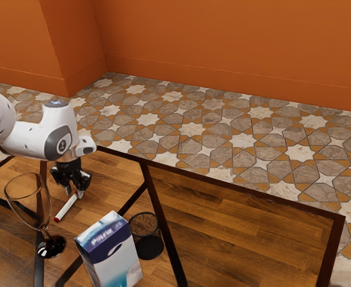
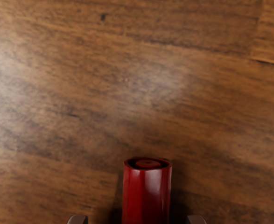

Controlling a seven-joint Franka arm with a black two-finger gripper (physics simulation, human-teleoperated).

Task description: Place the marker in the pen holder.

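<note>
Exterior view: the black gripper (image 1: pixel 73 190) is down low over the brown table (image 1: pixel 241 233), and its jaws are open. The white marker (image 1: pixel 66 208) with the red end is on the table, near the big glass (image 1: pixel 51 246). The black pen holder (image 1: pixel 149 246) stands right beside the tall box (image 1: pixel 116 258), and the marker is outside it. In the wrist view, a red end sits between the jaws, with a gap on each side.
</note>
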